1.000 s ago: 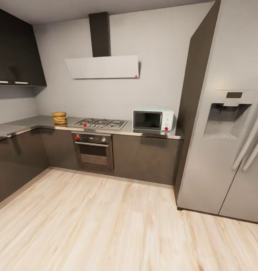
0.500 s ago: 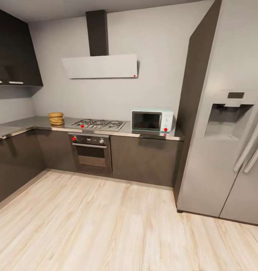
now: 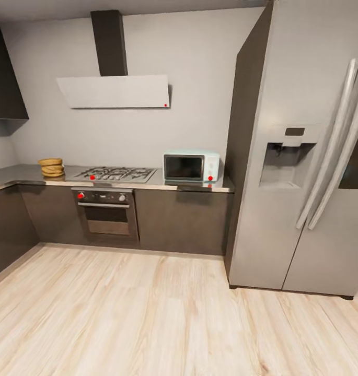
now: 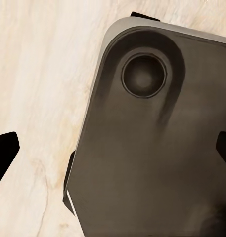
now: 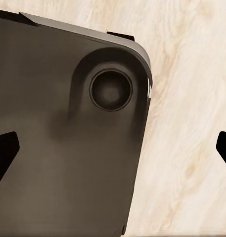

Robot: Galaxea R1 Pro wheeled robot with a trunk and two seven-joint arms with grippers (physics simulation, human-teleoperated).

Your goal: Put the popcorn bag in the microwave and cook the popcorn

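Note:
The tan popcorn bag stands on the grey countertop at the far left, beside the gas hob. Further along the same countertop, next to the fridge, sits the mint-blue microwave with its dark door closed. No popcorn kernels can be made out at this distance. In the left wrist view, my left gripper is open, its black fingertips far apart above the robot's dark base. The right wrist view has my right gripper open in the same way, over base and floor.
A gas hob and a black built-in oven lie between bag and microwave. A tall steel fridge stands at the right. A hood hangs above. Wide wooden floor stretches before the cabinets.
The whole head picture has shifted left and slightly down, so the camera has turned right. The bag, microwave and hob stay where they stood on the counter.

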